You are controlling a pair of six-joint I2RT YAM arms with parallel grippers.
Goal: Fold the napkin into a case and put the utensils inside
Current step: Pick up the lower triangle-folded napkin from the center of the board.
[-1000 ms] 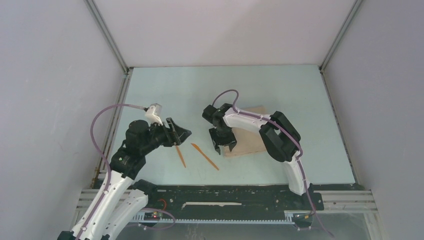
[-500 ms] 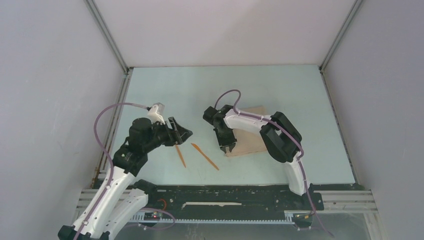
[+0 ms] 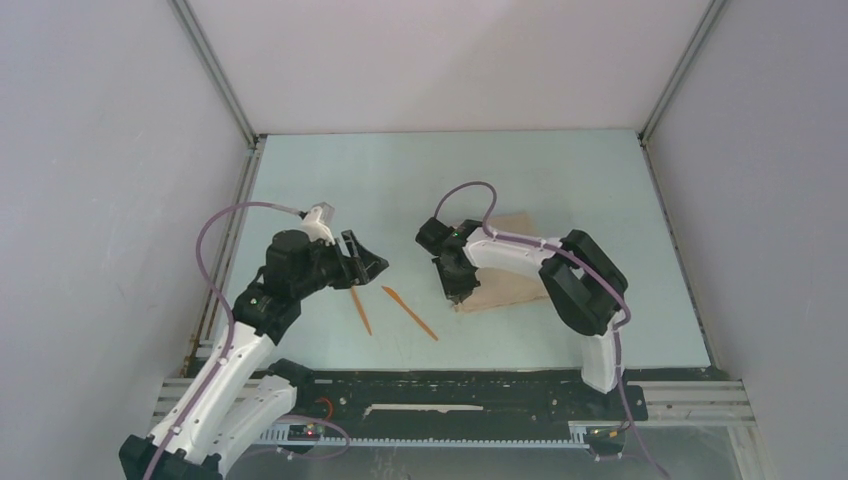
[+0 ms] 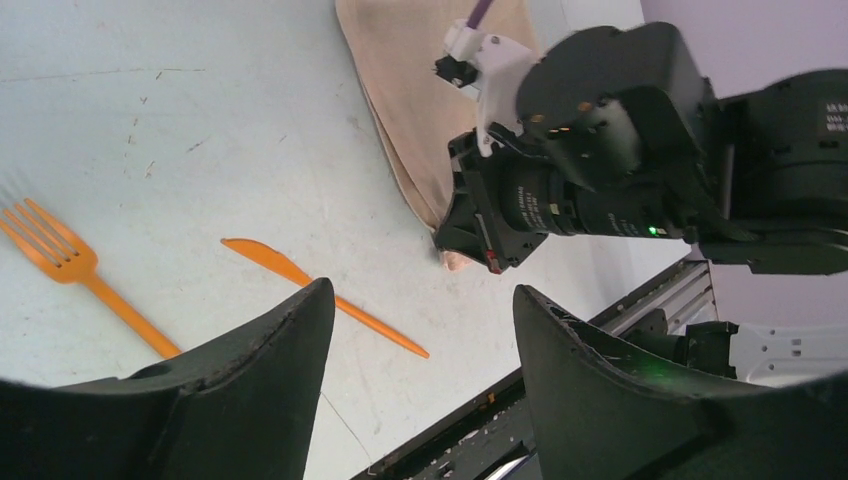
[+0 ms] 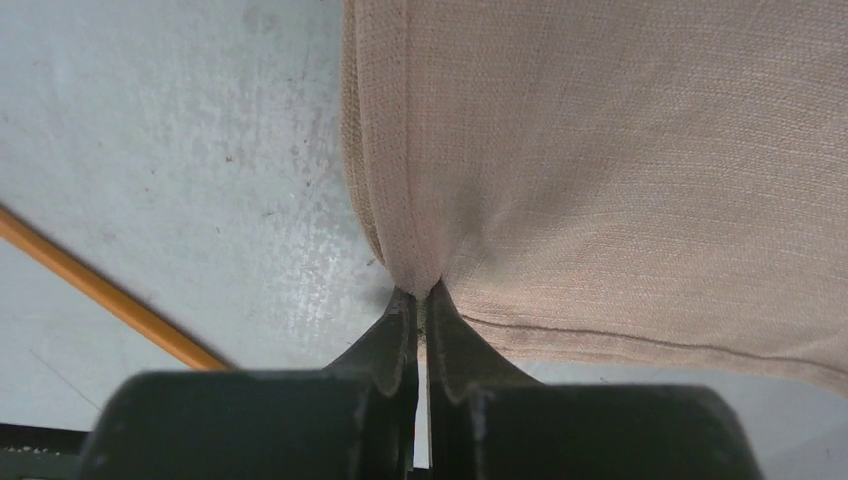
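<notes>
The beige napkin (image 3: 510,278) lies folded on the table right of centre, and it fills most of the right wrist view (image 5: 620,170). My right gripper (image 5: 421,292) is shut on the napkin's near-left corner, the cloth puckering between the fingertips; from above the gripper (image 3: 458,297) sits at that corner. An orange knife (image 3: 410,313) and an orange fork (image 3: 360,310) lie on the table left of the napkin, seen too as knife (image 4: 320,295) and fork (image 4: 80,275). My left gripper (image 3: 372,265) hovers open above the fork's far end, nothing between its fingers (image 4: 290,340).
The pale blue table (image 3: 400,180) is walled by white panels at back and sides. A black rail (image 3: 450,385) with the arm bases runs along the near edge. The right arm's wrist (image 4: 600,170) crowds the left wrist view over the napkin.
My right gripper has closed from open onto the napkin's near-left corner and shifted slightly right. The left arm has edged a little to the right, still open.
</notes>
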